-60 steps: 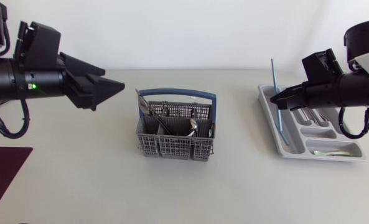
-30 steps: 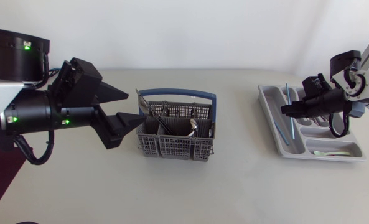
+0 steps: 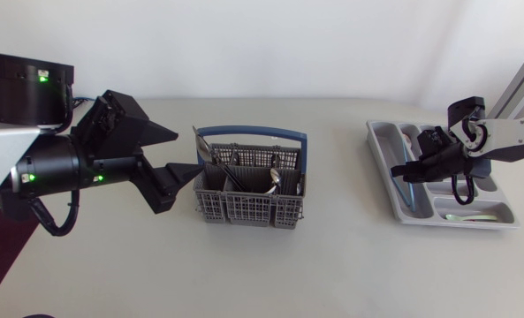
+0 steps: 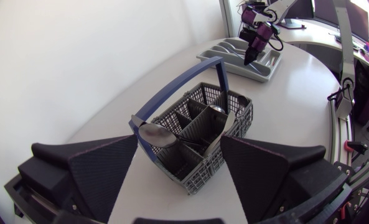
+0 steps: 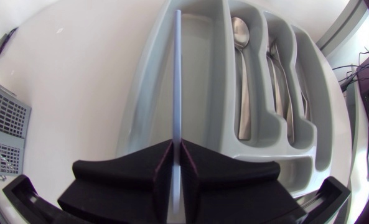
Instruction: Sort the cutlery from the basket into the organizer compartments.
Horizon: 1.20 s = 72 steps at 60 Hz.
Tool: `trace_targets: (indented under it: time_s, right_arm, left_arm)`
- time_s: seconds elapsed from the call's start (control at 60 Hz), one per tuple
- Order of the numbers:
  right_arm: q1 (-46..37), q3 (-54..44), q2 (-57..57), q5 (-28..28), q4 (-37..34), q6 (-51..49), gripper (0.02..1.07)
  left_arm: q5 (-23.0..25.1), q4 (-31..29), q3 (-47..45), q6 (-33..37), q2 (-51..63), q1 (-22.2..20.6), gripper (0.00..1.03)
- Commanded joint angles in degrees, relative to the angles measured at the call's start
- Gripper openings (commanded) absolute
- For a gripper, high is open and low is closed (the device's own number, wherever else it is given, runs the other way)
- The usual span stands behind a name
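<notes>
Since the earlier frames the thin blue stick (image 5: 177,74) has gone from nearly upright to lying low along the organizer (image 3: 378,150). Over the same time the left arm has only dropped and shifted a little beside the basket (image 3: 244,210).

The stick is pinched around its middle by the right gripper (image 5: 177,149), whose fingers are closed narrow on it. It runs the length of the outermost long compartment, the one nearest the basket. This piece looks all but placed, with only the release left.

The neighbouring long compartments already hold metal cutlery, a spoon (image 5: 241,31) among them. A pale green piece (image 3: 465,216) lies in the cross compartment.

The basket stands well apart from the organizer on the surface (image 3: 332,256) and is far from empty. A large spoon (image 4: 158,134) and several other handles and bowls stand up in it. The left gripper (image 4: 179,143) sits spread wide at the basket's end, holding nothing, with the large spoon just ahead of it. That spoon is probably the next pick.

I cannot tell whether the stick already rests on the compartment floor or hangs just above it. The basket's mesh and dividers hide how many pieces remain. In the head view the right arm covers part of the organizer, and in the right wrist view the gripper cuts off its near end.
</notes>
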Motion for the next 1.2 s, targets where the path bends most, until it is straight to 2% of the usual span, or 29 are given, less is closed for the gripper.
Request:
trace_targets:
  time_s: [0.0,0.1,0.25,0.317,0.483,0.683,0.9,1.183]
  right_arm:
    - [-0.04,-0.67,1.69,1.01,0.95,0.49,0.2]
    - [0.4,-1.38,1.51,1.97,1.48,0.49,0.3]
    - [2.86,-3.84,-3.85,5.05,2.27,0.4,0.53]
    - [4.01,-4.81,-7.45,5.4,2.09,0.31,0.57]
    - [11.57,-7.62,-21.43,4.87,-0.81,0.49,0.58]
    - [25.89,-5.86,-32.32,4.08,-6.61,3.74,0.58]
    - [38.55,-0.32,-31.97,3.2,-8.45,8.75,0.58]
    - [50.06,4.69,-24.33,4.17,-5.11,12.88,0.57]
  left_arm:
    - [-0.21,1.09,-2.35,1.46,-0.2,0.87,0.91]
    - [-0.21,2.06,-3.32,1.82,-0.64,1.93,0.91]
    - [-0.13,3.03,-4.9,2.43,-1.34,3.24,0.91]
    - [0.05,3.29,-5.42,2.52,-1.69,3.6,0.91]
    - [0.4,4.26,-6.57,2.78,-2.05,5.0,0.91]
    - [0.4,7.25,-7.71,1.99,-0.9,5.88,0.91]
    - [0.4,10.59,-8.24,0.32,2.26,6.23,0.91]
    - [0.4,15.77,-10.35,-0.47,6.39,7.02,0.91]
